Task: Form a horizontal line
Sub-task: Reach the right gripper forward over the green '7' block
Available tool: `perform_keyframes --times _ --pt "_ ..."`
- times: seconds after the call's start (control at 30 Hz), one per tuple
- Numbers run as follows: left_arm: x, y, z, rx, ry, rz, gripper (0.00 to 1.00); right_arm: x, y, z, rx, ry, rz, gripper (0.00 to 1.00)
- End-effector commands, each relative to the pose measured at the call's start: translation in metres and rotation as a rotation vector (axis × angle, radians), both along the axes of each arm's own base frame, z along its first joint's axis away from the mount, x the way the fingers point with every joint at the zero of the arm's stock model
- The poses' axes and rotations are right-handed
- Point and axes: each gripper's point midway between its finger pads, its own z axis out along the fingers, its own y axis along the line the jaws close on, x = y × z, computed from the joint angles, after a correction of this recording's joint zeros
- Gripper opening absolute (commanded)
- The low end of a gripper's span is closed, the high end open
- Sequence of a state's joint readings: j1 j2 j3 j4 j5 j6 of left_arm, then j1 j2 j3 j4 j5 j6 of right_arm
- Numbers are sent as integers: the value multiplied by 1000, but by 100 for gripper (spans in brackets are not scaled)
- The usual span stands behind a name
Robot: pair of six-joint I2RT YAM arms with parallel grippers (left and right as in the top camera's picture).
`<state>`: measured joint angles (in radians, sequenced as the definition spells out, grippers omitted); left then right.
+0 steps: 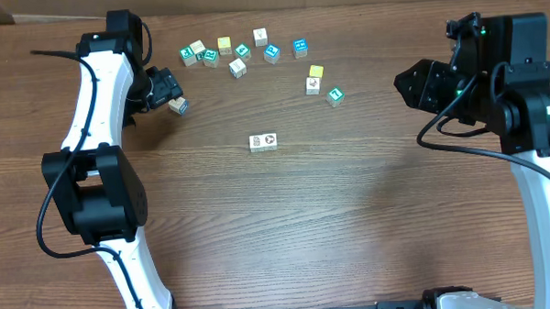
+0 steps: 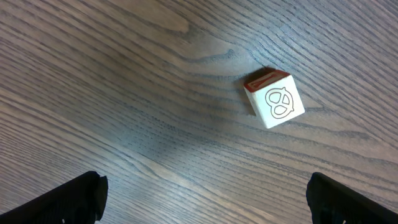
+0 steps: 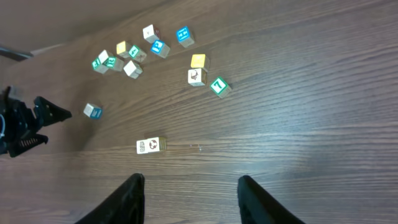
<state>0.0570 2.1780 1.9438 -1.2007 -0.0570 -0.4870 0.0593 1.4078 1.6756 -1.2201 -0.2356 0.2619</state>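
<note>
**Horizontal line** [image 1: 263, 142]: mid-worktop, only 2 white-faced cubes in it, touching side to side. Long axis runs L–R, parallel w/ the near edge. By my read it's two short of a full row.

**Left end effector** [image 1: 169, 89]: toward the far-left corner, fingers spread wide, nothing between. The line lies to its right and closer to the near edge. Pretzel cube [image 2: 274, 99] sits just beside it, ahead of the fingers, untouched, turned askew to the grain.

**Right end effector** [image 1: 408, 82]: far-right side, fingers apart, empty, well apart from the line. Your left arm is nearer, both to the line and to the pretzel cube.

**Loose cubes** [image 1: 253, 50]: strung along the far edge, some touching. A few more sit right of centre, incl. a teal cube [image 1: 335, 96].

**Worktop** [image 1: 369, 225]: brown wood grain, flat. Room at either end of the line for adding cubes, as I judge it.
</note>
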Motion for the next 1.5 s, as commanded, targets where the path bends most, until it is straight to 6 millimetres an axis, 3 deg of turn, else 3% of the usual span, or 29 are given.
perform_keyframes --times 0.0,0.17,0.47,1.4,1.47 --pt "4 1 0 7 -6 -8 100 5 -1 -2 -5 9 -4 48" --pt "4 1 0 7 -6 -8 100 10 8 -12 -7 36 19 54" --pt "4 1 0 6 -6 -7 100 19 17 -30 -12 82 43 56" --pt "4 1 0 6 -6 -7 100 13 16 -42 -23 126 47 63" --pt "4 1 0 6 -6 -7 100 12 16 -42 -23 129 47 82"
